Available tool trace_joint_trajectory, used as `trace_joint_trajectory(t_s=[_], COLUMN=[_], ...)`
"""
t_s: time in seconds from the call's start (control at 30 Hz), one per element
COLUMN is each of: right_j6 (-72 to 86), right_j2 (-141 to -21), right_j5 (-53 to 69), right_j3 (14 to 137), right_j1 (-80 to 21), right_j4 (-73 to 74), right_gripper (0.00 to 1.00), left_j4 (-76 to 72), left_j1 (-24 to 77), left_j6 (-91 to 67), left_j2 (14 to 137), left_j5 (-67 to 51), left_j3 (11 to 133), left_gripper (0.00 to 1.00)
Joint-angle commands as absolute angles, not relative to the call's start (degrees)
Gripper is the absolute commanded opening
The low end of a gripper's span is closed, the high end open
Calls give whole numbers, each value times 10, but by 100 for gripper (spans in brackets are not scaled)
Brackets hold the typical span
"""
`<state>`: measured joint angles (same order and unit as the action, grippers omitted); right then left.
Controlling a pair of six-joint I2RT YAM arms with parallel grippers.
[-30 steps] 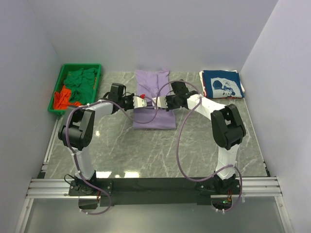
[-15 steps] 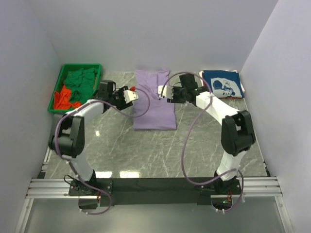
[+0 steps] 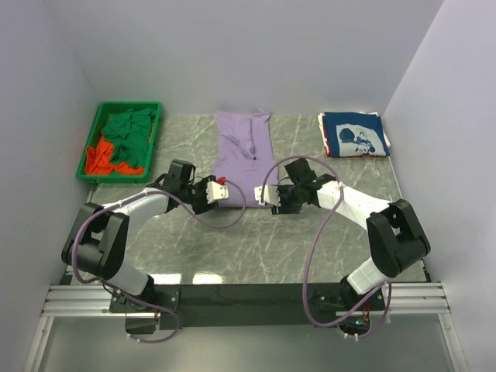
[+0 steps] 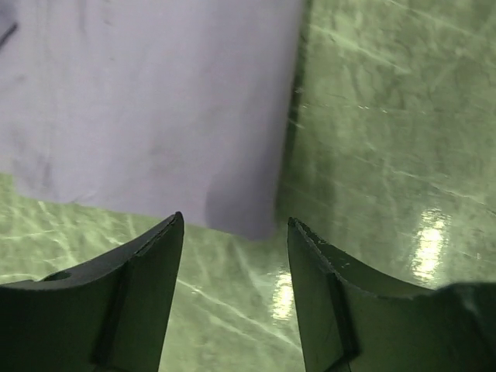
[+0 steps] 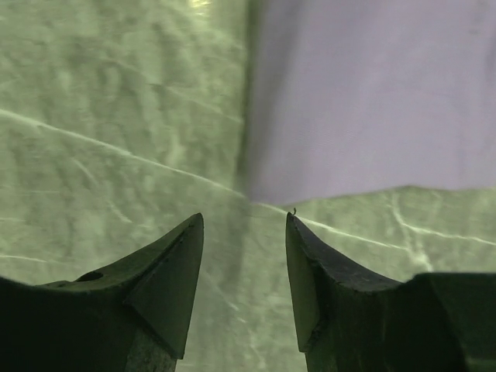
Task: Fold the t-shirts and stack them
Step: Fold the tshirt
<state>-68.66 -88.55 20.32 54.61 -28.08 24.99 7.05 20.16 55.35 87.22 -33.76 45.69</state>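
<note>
Moved: both arms pulled back from mid-tee to its near edge vs 1 s ago; fingers were pinched, now apart.
L gripper (image 3: 222,191) (image 4: 235,221): fingers apart, empty, at near-left corner of lavender tee (image 3: 244,147) (image 4: 147,101).
R gripper (image 3: 263,195) (image 5: 244,217): fingers apart, empty, near-right corner.
Lavender tee: flat, back-centre of table (image 3: 256,240).
Navy tee (image 3: 354,134): folded, back-right.
Bin (image 3: 124,104): back-left, w/ green tees (image 3: 128,132) + orange-red tee (image 3: 97,159).

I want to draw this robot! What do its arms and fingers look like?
The left arm and right arm each have white tubes joined by chunky black joints. A thin purplish cable loops along each one. Each arm ends in two dark, wedge-shaped fingers with pointed tips.
</note>
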Motion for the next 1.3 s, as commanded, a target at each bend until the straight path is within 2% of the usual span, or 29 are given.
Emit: trace_joint_trajectory(t_s=[0.0, 0.4, 0.5, 0.6, 0.63, 0.7, 0.73, 0.77, 0.83, 0.9, 1.27], right_j6=[-699, -676, -673, -676, -675, -665, -661, -658, -651, -648, -615], right_j2=[-880, -923, -936, -954, -963, -974, -976, -977, -972, -958, -842], right_j5=[199, 167, 166, 163, 157, 154, 149, 149, 154, 161, 199], right_j3=[521, 504, 512, 520, 524, 534, 536, 539, 547, 550, 521], right_j1=[-294, -308, -311, -311, -311, -310, -309, -309, -309, -306, -316], right_j4=[212, 132, 135, 136, 136, 136, 136, 137, 143, 156, 242], right_gripper=[54, 54, 53, 44, 32, 21, 8, 2, 0, 0, 0], left_j4=[41, 5, 5, 17, 18, 17, 18, 21, 32, 46, 140], left_j1=[214, 230, 233, 233, 233, 232, 233, 233, 233, 233, 243], left_j6=[569, 574, 571, 574, 577, 580, 582, 582, 573, 568, 577], left_j2=[867, 911, 926, 936, 936, 931, 926, 925, 918, 911, 783], left_j5=[-329, -308, -301, -294, -294, -294, -295, -297, -302, -308, -342], left_j3=[437, 436, 446, 456, 455, 449, 447, 447, 451, 456, 413], left_gripper=[62, 59, 55, 43, 35, 29, 22, 19, 7, 1, 1])
